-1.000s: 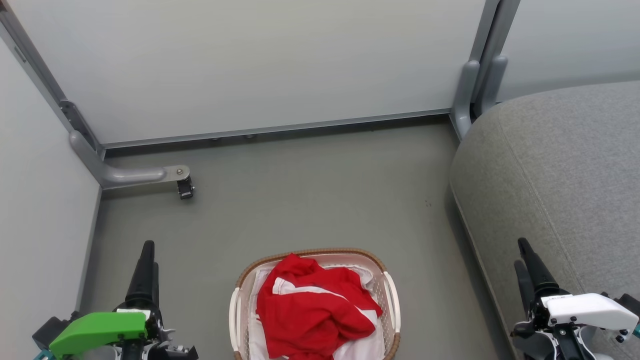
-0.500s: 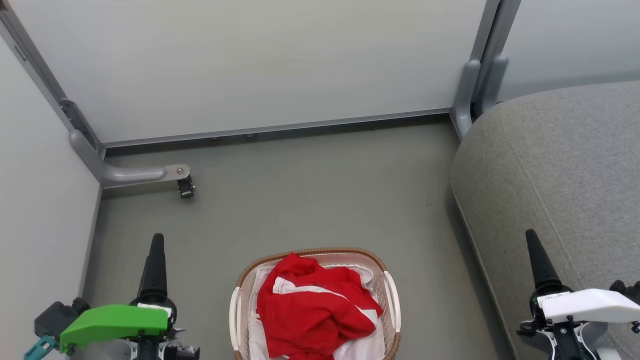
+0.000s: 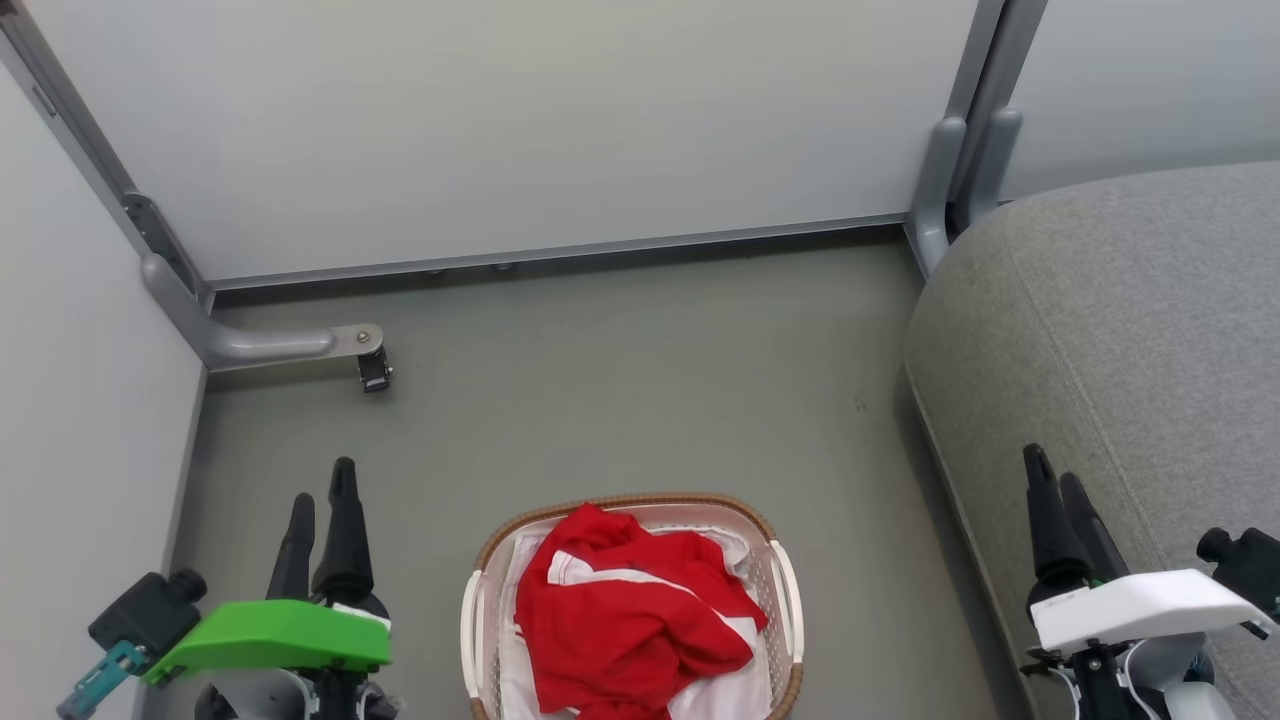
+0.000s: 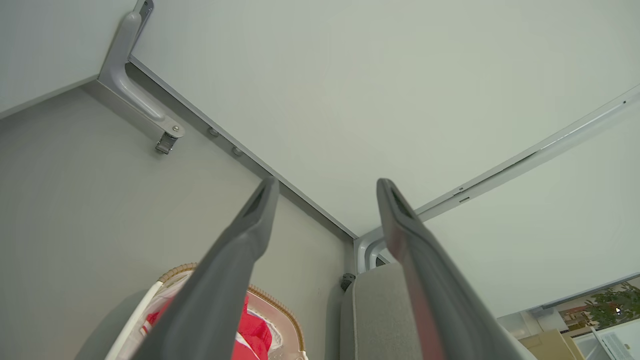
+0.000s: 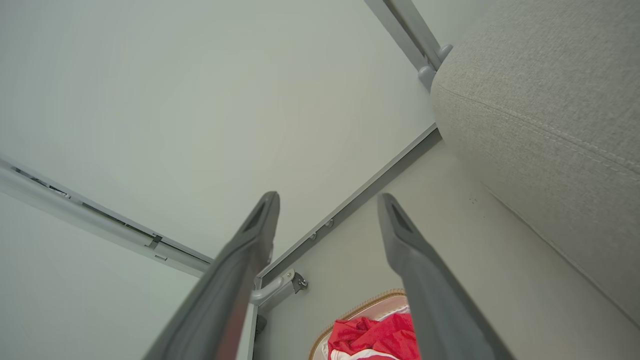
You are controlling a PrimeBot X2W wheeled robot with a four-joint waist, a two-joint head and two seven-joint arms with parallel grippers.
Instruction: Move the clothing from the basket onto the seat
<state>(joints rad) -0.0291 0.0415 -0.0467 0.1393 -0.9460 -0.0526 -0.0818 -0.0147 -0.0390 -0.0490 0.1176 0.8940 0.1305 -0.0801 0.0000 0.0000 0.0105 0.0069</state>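
Note:
Red clothing (image 3: 625, 625) with white stripes lies crumpled in the white basket (image 3: 782, 600), which stands on the floor at the bottom middle of the head view. The grey seat (image 3: 1130, 330) fills the right side. My left gripper (image 3: 320, 492) hangs open left of the basket, well apart from it. My right gripper (image 3: 1052, 470) is open over the seat's near edge, right of the basket. In the left wrist view my open left gripper (image 4: 325, 186) holds nothing, with the clothing (image 4: 255, 332) and seat (image 4: 380, 315) low beyond it. My right gripper (image 5: 327, 200) is likewise empty, with the clothing (image 5: 375, 337) below and the seat (image 5: 545, 110) to its right.
Pale partition walls (image 3: 500, 130) close the space at the back and left. A grey metal foot with a caster (image 3: 372, 370) juts onto the floor at the back left. Bare grey floor (image 3: 640, 390) lies between the basket and the back wall.
Both grippers have turned about their wrists, so two fingers now show side by side on each. The left gripper has shifted right toward the basket and the right one slightly up that view. The clothing has not moved.

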